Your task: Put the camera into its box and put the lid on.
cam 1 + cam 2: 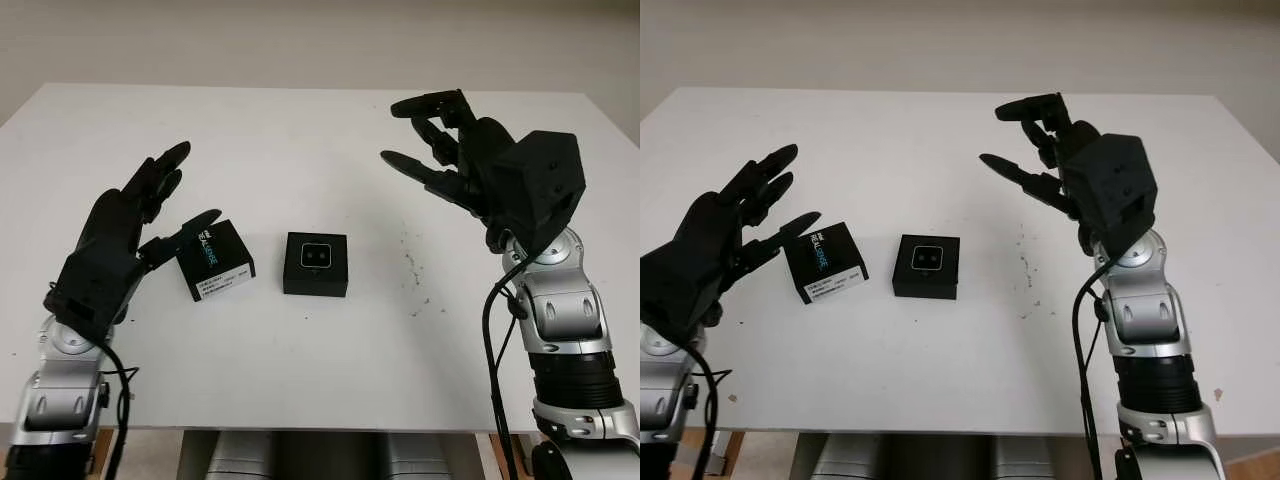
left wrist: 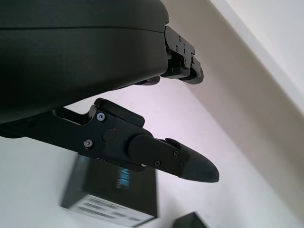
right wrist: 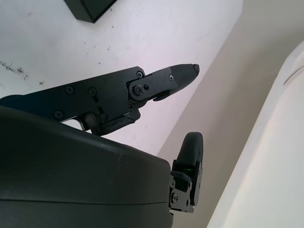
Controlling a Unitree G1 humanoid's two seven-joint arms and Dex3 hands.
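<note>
- At the far left we see the left hand (image 1: pixel 130 235), raised above the white table (image 1: pixel 300 140) with its palm turned inward. It is open and holds nothing. One fingertip reaches toward the lid beside it; from the head views we cannot tell whether it touches.
- In the left wrist view a finger (image 2: pixel 187 164) of that hand hangs over the lid (image 2: pixel 114 194), and a gap of table shows around the fingertip.
- Just right of the left hand we see the lid (image 1: pixel 215 260): one black box piece with a white printed label on its near side and lettering on top. It lies flat on the table, turned slightly askew.
- Next, near the table's middle, we see one black square box (image 1: pixel 316 264), also flat on the table. The camera (image 1: pixel 317 256) sits inside it, a small dark face with two lenses framed by a pale border. The box is uncovered and lies close to the lid but apart from it.
- We count one lid, one box, one camera and two hands.
- At the right we see the right hand (image 1: pixel 450 150), lifted well above the table and well apart from the box. It is open and grasps nothing, its fingers pointing toward the table's middle.
- A few small dark specks mark the table between the box and the right arm.
</note>
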